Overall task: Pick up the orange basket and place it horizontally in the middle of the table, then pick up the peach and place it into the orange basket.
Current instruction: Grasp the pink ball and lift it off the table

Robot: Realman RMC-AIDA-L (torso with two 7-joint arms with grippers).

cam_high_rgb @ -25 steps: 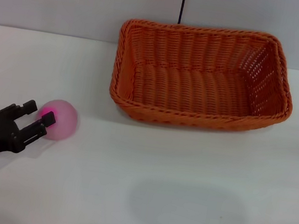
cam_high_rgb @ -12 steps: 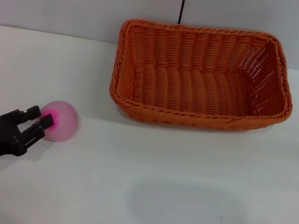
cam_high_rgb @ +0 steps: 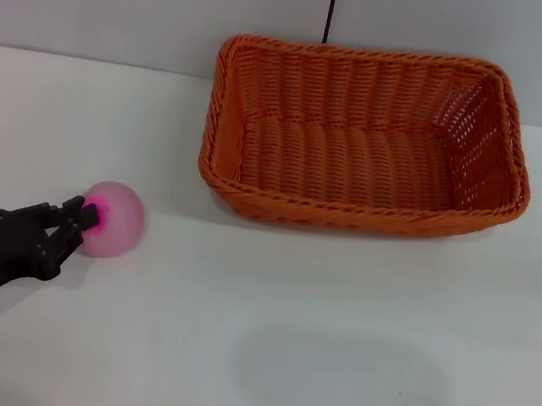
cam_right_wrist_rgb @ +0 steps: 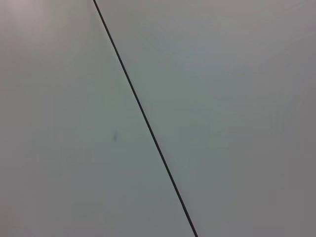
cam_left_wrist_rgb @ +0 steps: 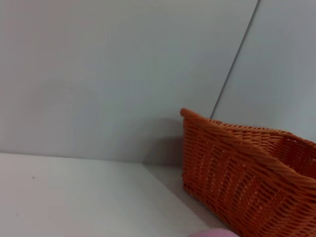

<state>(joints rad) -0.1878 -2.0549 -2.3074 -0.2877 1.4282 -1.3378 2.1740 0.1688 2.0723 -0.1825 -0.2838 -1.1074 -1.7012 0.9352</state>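
Near the white worktop's point(cam_high_rgb: 348, 375) left edge, the left gripper's point(cam_high_rgb: 82, 220) jaws pinched only the round pink peach's point(cam_high_rgb: 112, 218) near side, so it could roll free, well short of the large orange wicker basket point(cam_high_rgb: 366, 141) at the far edge.

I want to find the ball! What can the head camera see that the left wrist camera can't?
Only the head view shows the left hand at the peach, the whole orange basket from above, and lots of white table. Only the left wrist view shows the basket's outer wall from the side. Both show the basket, table and grey wall; the wrist view catches just a pink sliver of the peach.
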